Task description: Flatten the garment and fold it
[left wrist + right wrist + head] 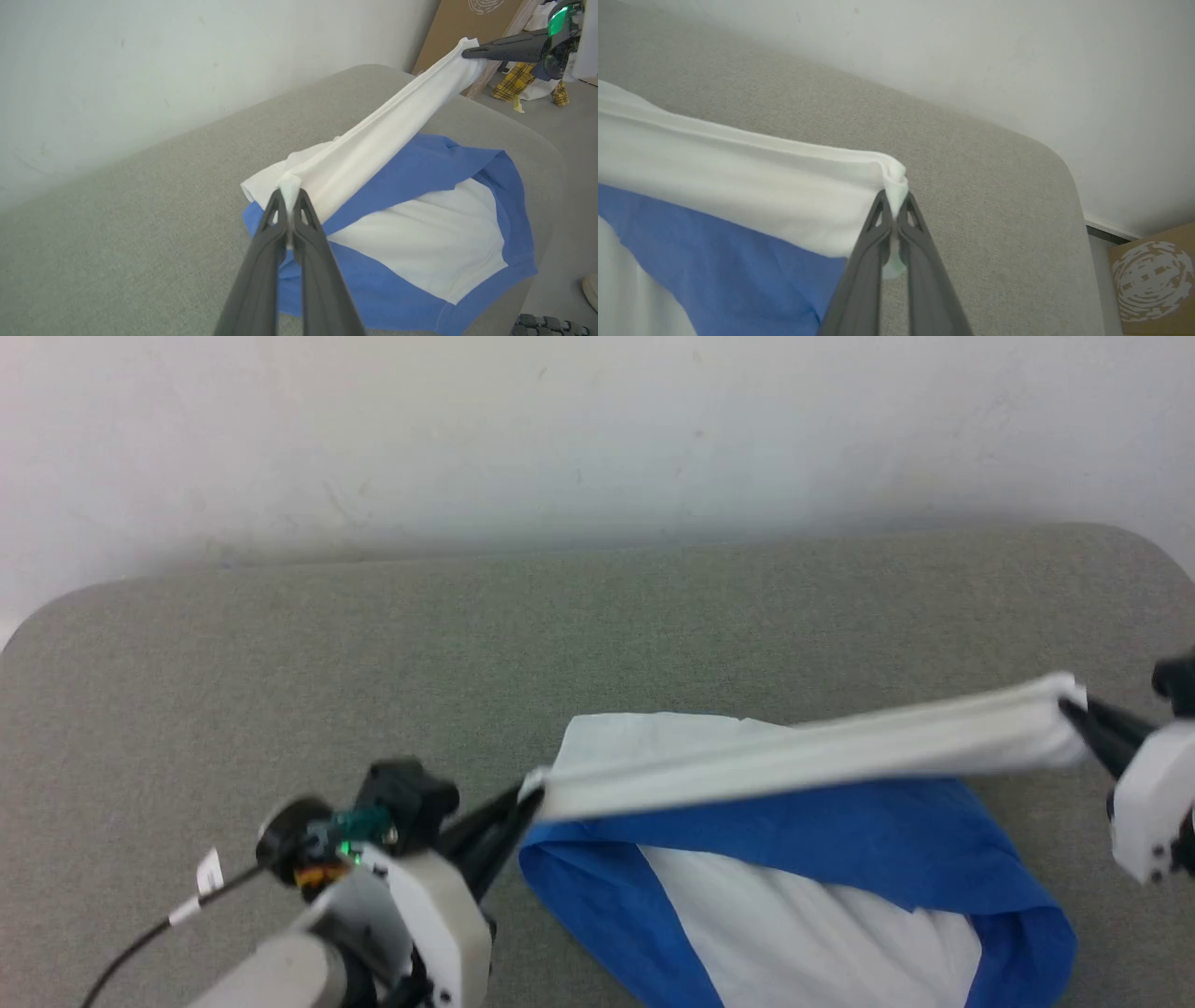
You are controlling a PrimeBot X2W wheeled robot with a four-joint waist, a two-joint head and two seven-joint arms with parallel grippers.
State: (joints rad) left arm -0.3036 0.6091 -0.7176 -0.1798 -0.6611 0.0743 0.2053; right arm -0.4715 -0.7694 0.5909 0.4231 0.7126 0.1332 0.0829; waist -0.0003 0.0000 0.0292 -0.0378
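The shirt (822,840) lay on the grey bench (280,644), toward 5 o'clock in the head view. One white hemmed edge was lifted clear of the surface and pulled into a taut band. The band ran from its 9 o'clock end at the left arm (420,915) to its 3 o'clock end at the right arm (1148,803), rising slightly toward the right.

The left jaws were pinched narrow on the band's left corner, with a small tuft of white cloth showing between their tips in the left wrist view. The right jaws were likewise closed on the opposite corner, with white fabric bunched between them in the right wrist view.

Below the band, the rest of the shirt (420,233) sagged onto the bench in loose folds. A white panel was bordered by blue, and the blue hem reached the bench's near edge at about 5 o'clock.

A pale wall (597,429) stood behind the bench at 12 o'clock. A cardboard box (1153,275) leaned against that wall past the bench's rounded right corner. Plaid cloth (514,81) lay on the floor beside it.
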